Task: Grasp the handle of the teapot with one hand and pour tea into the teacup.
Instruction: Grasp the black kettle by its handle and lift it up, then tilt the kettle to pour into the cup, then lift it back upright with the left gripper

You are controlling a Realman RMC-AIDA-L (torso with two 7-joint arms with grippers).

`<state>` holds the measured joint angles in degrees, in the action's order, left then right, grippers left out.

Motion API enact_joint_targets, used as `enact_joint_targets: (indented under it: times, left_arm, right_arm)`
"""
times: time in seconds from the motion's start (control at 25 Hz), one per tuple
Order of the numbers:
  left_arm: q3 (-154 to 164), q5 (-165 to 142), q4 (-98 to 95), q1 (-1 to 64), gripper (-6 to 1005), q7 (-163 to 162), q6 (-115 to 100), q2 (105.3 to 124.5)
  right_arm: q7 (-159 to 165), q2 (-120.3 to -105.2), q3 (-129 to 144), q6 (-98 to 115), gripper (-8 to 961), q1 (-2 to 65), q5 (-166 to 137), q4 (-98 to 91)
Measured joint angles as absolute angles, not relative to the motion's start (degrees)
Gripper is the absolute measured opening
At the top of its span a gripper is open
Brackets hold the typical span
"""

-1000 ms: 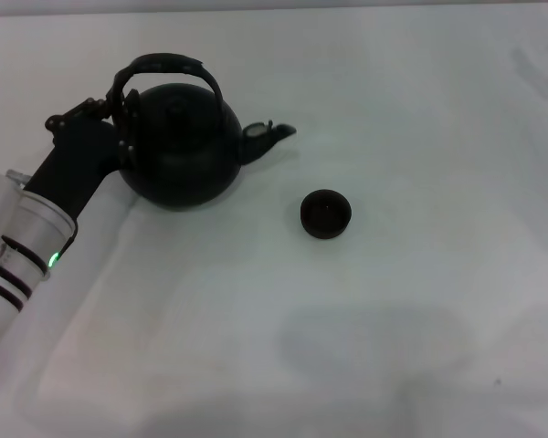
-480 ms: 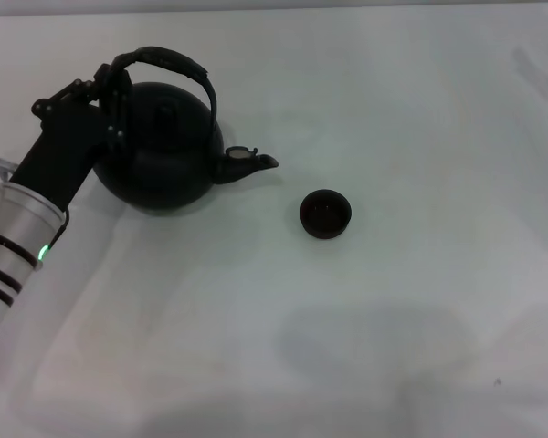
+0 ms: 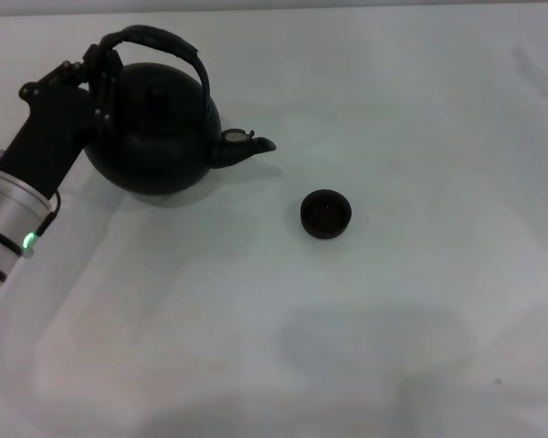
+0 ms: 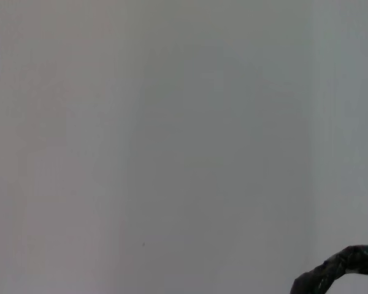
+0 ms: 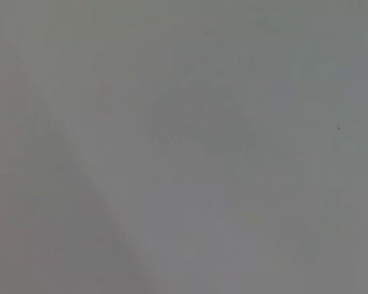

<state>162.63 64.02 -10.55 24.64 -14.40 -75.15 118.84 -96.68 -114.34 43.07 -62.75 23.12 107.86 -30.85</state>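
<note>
A plain white tabletop (image 3: 393, 347) fills the scene. At far left, the left gripper (image 3: 99, 71) is closed around the handle (image 3: 160, 41) of the black teapot (image 3: 151, 128), its spout pointing right. Well apart to the right sits the small dark teacup (image 3: 326, 213); its contents cannot be made out.

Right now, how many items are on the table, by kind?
Teapot: 1, handle held by the left gripper
Teacup: 1
Total: 2, both black
</note>
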Motion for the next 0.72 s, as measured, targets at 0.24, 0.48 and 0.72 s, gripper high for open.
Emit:
enact_joint_targets:
  times: [0.24, 0.48, 0.72]
  left_arm:
    - [162.68, 61.24, -5.31, 26.87, 152, -20.49, -77.40, 118.63]
    - [162.69, 58.54, -0.06, 29.58, 153, -22.50, -79.99, 118.43]
    - [162.69, 54.77, 2.44, 32.94, 153, -23.18, -81.37, 118.39]
  right_arm:
    - [-96.82, -114.39, 43.03, -63.36, 872, 23.12, 107.88, -30.61]
    - [-97.16, -114.61, 43.06, -63.46, 872, 23.08, 107.84, -29.97]
    - [-97.19, -114.61, 42.89, -63.46, 872, 23.04, 107.83, -29.71]
